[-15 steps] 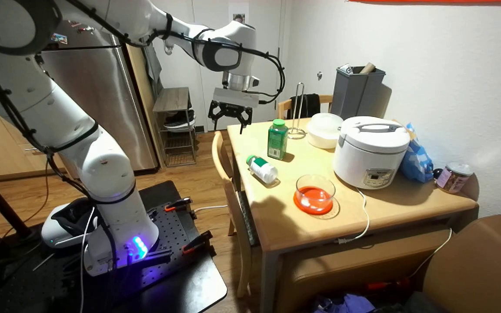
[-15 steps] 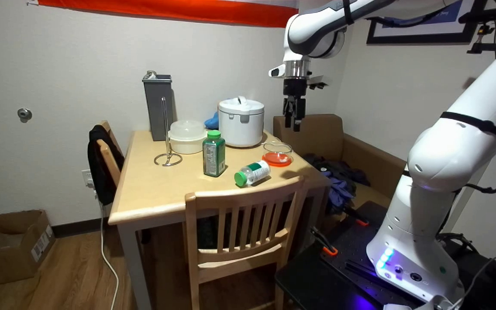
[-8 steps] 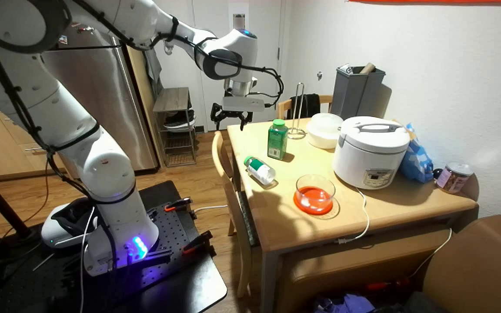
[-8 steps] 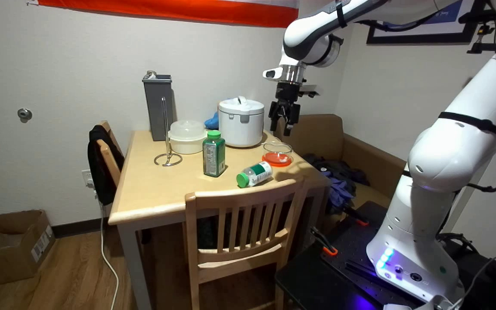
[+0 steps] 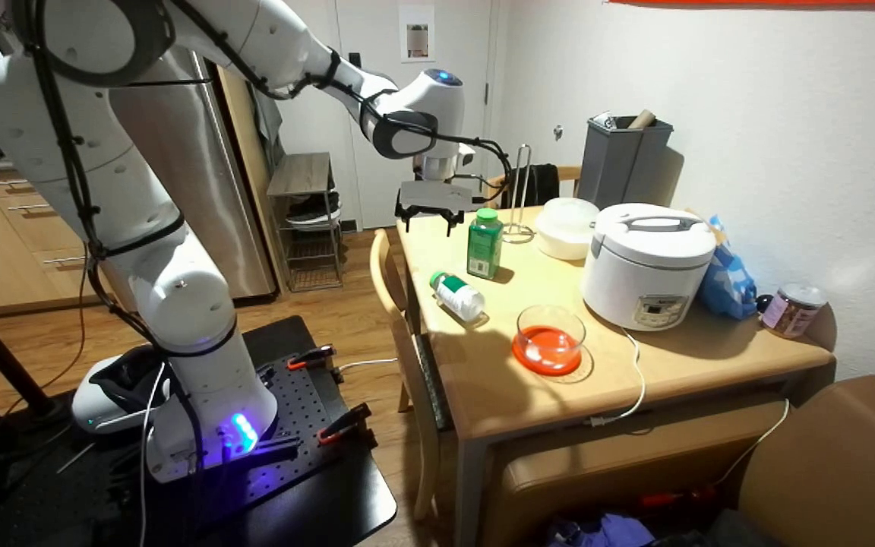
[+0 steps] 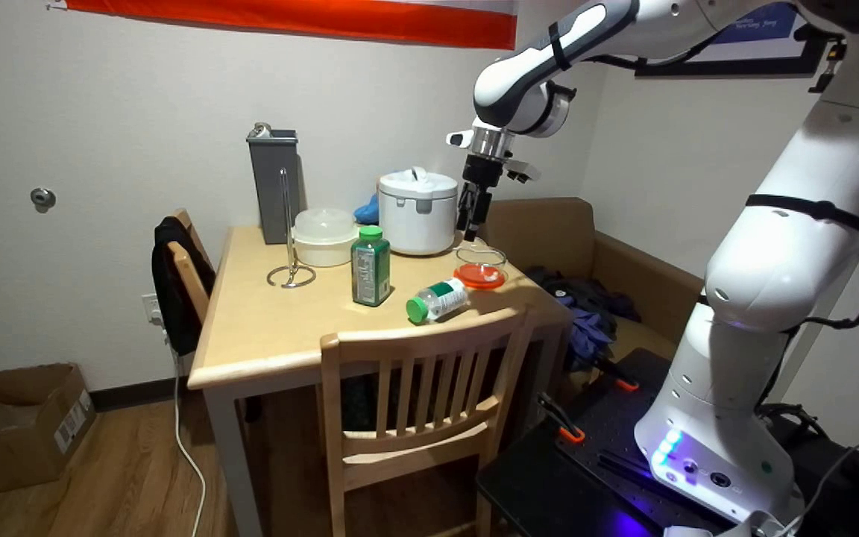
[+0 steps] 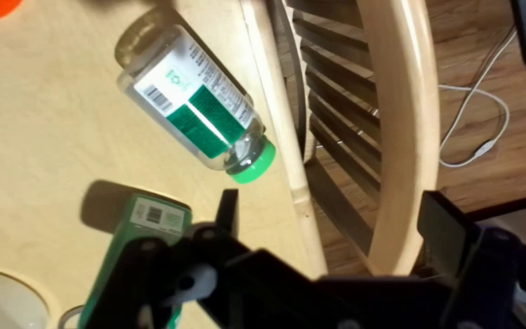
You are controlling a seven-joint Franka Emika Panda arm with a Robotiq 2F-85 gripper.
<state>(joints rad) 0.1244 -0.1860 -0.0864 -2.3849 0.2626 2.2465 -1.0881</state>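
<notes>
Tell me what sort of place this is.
Most likely a home, in an eating area by a kitchen: what looks like a rice cooker sits on the table, a wooden chair stands at it, and a steel fridge seems to stand behind the arm.

glossy white arm [image 5: 188, 300] with dark grey joint covers [image 5: 385, 140], black cables [image 5: 66, 144] under black bands [image 5: 145, 242], silver wrist ring [image 6: 491, 144], blue-lit base [image 5: 210, 414], black fingers [image 7: 228, 211]

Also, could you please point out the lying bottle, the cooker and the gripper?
Lying bottle [image 7: 196, 101], in the wrist view: middle of its label.
Cooker [image 5: 644, 279], in an exterior view: its white front.
Gripper [image 7: 329, 203], in the wrist view: midway between its parted fingertips.
</notes>
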